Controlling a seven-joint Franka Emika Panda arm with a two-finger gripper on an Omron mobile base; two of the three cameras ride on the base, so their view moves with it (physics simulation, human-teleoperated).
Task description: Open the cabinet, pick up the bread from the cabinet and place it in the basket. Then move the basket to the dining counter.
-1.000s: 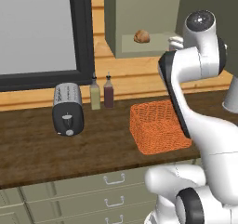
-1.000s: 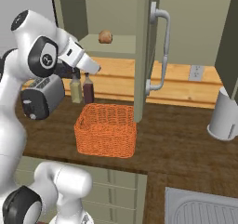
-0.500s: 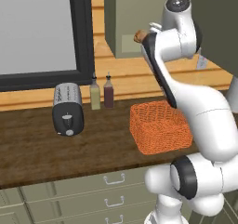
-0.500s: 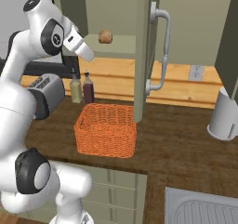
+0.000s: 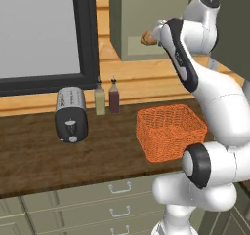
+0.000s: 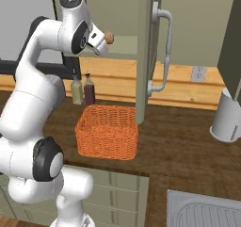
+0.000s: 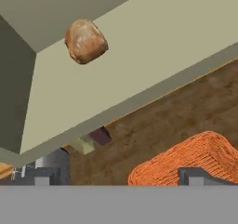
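The sage-green cabinet [image 6: 144, 56] stands with its door swung open, the silver handle [image 6: 162, 52] facing right. On its shelf [image 7: 139, 65] lies the bread [image 7: 85, 41], a small golden-brown roll, also seen as bread [image 6: 109, 36] and bread [image 5: 146, 38]. My gripper [image 7: 120, 176] is open and empty, raised to shelf height just in front of the roll, apart from it; in the right base view the gripper [image 6: 103, 42] sits just left of the bread. The orange wicker basket [image 6: 107, 132] rests on the worktop below, also basket [image 5: 171, 131]. The dining counter is out of view.
A toaster [image 5: 71, 114] and two bottles [image 5: 106, 98] stand on the dark wood worktop [image 5: 39, 156] left of the basket. A grey jug [image 6: 228, 115] is at the right, a sink [image 6: 207, 212] at the lower right. The open door edge hangs over the basket's right side.
The arm has lifted and swung its hand up and towards the cabinet shelf, ending close to the bread. The jaws stayed open. Basket and bread have not moved.
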